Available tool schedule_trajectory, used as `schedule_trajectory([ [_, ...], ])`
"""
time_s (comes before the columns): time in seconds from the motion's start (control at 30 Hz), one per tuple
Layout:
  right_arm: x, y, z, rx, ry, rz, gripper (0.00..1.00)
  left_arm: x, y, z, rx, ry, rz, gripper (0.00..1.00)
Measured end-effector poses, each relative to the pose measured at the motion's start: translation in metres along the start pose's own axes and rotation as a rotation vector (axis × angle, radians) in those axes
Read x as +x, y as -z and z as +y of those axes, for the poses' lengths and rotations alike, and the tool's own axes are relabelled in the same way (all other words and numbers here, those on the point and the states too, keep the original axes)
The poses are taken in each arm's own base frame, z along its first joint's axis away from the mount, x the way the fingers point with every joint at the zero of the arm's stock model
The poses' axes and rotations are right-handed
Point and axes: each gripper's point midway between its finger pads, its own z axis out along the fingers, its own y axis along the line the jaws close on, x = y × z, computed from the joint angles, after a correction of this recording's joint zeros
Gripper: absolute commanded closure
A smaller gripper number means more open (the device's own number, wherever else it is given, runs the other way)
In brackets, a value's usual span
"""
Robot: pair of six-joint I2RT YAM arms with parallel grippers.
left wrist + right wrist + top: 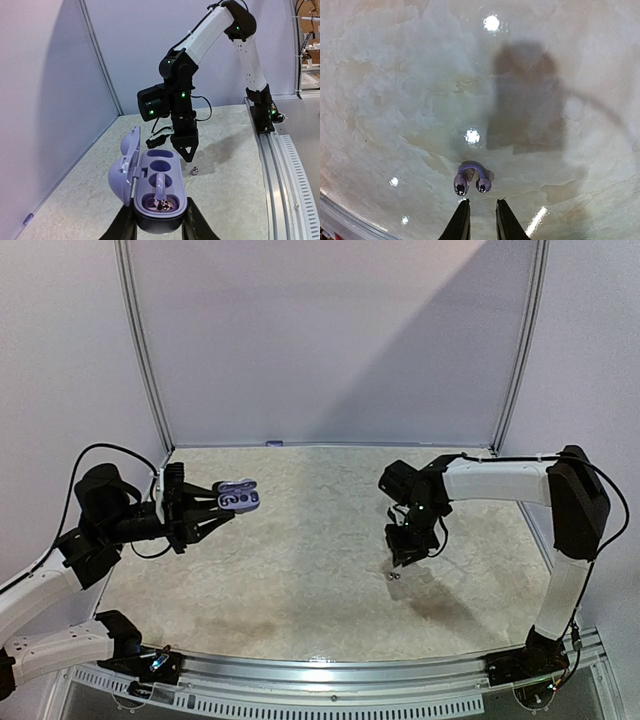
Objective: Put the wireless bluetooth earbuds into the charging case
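Earbud [471, 179] just beyond right hand [482, 202]

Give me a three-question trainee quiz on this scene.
1. Pick one: the left gripper holds A) a cup, B) the case, C) nothing.
2. True or false: the right gripper is clamped on the earbud.
3. Fill in: the case's lid stands ____.

Key: 1 B. 2 False: the earbud lies on the table, just ahead of the parted fingers. 3 open.
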Motion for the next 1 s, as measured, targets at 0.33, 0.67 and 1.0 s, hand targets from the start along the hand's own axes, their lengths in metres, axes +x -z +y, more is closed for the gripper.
schedule_trajectory([
  [0.33, -0.010, 0.007, -0.024, 0.033, 0.001, -0.010, 1.00, 0.002, 0.002, -0.002, -0.002, -0.019, 0.003, 1.00],
  [0.67, -0.005, -0.029, -0.028, 0.053, 0.041, 0.068, 1.00, 0.001, 0.004, -0.002, -0.011, -0.042, 0.002, 1.00],
  [1.0, 0.001, -0.034, -0.016, -0.010, 0.050, 0.078, 1.00, 0.001, 0.004, -0.001, -0.014, -0.055, 0.004, 1.00],
])
